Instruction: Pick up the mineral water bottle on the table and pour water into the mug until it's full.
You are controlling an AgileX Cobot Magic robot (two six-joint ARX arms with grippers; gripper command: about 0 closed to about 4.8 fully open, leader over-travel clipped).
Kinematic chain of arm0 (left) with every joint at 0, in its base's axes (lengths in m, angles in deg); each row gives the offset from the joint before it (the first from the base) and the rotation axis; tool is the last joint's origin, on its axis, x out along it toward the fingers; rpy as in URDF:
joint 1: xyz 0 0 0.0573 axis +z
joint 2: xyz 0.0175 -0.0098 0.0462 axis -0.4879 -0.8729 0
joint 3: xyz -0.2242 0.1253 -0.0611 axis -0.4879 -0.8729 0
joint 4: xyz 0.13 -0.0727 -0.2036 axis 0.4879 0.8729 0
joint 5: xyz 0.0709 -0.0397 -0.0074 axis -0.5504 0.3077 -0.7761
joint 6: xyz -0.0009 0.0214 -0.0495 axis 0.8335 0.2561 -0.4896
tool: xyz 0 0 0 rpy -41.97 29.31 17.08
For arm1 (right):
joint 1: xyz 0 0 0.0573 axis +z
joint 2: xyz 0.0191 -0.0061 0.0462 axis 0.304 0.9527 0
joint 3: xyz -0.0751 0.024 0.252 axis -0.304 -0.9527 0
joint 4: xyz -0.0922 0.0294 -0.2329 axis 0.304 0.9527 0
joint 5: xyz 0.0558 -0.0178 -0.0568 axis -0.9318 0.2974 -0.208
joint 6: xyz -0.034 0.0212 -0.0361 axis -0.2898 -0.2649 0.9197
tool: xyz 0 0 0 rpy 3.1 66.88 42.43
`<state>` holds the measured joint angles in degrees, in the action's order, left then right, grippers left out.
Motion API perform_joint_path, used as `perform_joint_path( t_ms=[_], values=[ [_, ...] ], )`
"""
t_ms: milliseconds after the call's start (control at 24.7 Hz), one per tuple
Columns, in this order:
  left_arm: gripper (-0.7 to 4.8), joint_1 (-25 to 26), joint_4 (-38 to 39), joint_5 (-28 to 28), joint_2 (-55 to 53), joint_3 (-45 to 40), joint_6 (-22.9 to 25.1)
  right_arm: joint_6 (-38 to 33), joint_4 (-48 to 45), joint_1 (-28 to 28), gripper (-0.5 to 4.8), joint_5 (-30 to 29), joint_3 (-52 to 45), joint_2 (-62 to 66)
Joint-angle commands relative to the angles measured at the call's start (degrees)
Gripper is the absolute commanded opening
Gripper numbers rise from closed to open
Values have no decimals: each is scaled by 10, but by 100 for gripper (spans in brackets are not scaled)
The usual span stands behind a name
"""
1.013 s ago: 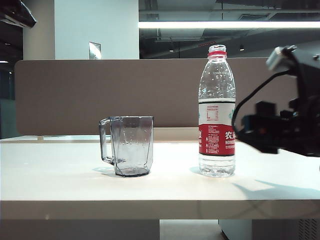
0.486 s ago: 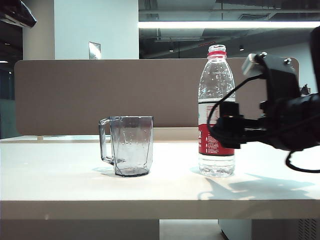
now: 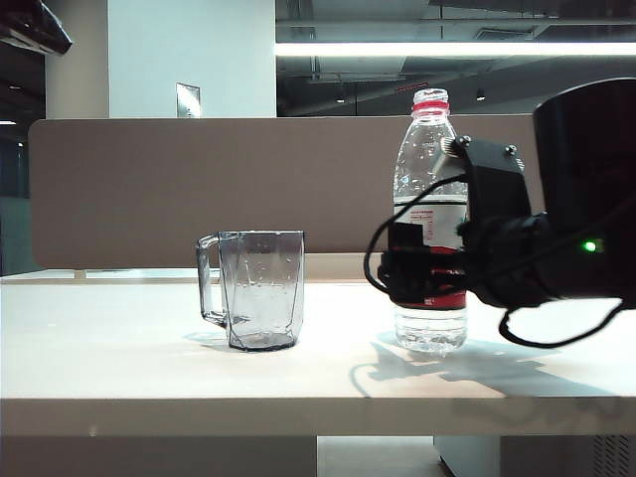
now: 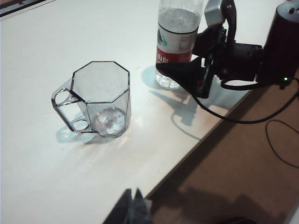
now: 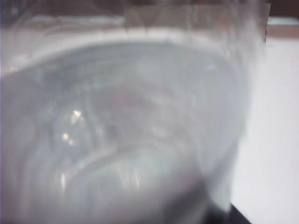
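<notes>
Half-full mineral water bottle (image 3: pixel 430 199); empty mug (image 3: pixel 260 288).

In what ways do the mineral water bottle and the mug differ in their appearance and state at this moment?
The mineral water bottle stands about twice as tall as the mug. The bottle is clear with a red-and-white label; the mug is smoky grey, faceted, with a handle. The bottle holds water; the mug looks empty. The right gripper, open, is at the bottle's label, while the mug stands alone; the left gripper hangs back from it. Both stand upright on the table.
</notes>
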<state>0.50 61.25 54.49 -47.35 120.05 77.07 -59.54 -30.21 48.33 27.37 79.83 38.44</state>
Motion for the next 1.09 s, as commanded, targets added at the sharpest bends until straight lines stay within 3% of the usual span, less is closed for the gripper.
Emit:
perform_joint_path(
  t_ms=[41,203,284,446,567,648,972,1094],
  values=[
    [-5,0,-6,2,1,2,2,2,-9,1,441,6,17,3],
    [-5,0,-6,2,1,2,2,2,12,0,427,6,33,3],
    [-5,0,-6,2,1,2,2,2,21,0,346,10,33,3],
    [-5,0,-6,2,1,2,2,2,28,0,331,21,33,3],
    [-5,0,-6,2,1,2,2,2,31,0,237,21,33,3],
    [-5,0,-6,2,1,2,2,3,32,0,237,21,33,3],
    [-5,0,-6,2,1,2,2,135,38,0,205,45,33,2],
    [-5,0,-6,3,1,2,2,201,60,0,205,85,34,1]
  ],
)
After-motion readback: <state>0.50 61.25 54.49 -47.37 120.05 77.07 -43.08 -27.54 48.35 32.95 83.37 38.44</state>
